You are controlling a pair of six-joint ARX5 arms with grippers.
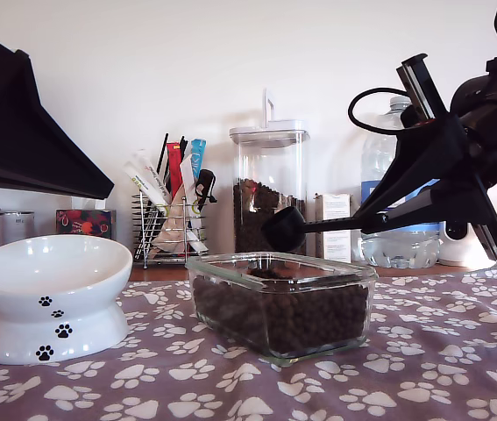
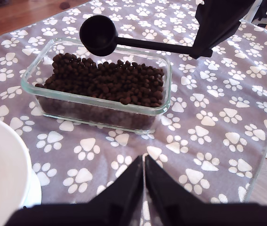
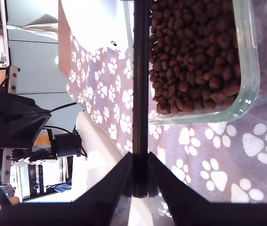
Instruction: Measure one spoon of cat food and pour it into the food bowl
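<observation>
The spoon [image 1: 285, 228] is a small black scoop with a round deep cup and thin straight handle, pinched at the handle end by my second claw [image 3: 140, 186]. It hangs level over the glass dish [image 1: 280, 303] of dark cat food [image 2: 107, 80], centre of the exterior view, cup toward that view's left. My first claw [image 2: 144, 176] is pressed together over bare cloth [image 2: 208, 141] beside the white food bowl [image 1: 51, 294]

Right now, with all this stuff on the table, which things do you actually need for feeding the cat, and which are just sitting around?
Needed:
- spoon, held by my second end effector
- cat food in the glass dish
- food bowl

Just sitting around:
- lidded kibble canister
- water bottle
- wire rack of tubes
- paw-print cloth
</observation>
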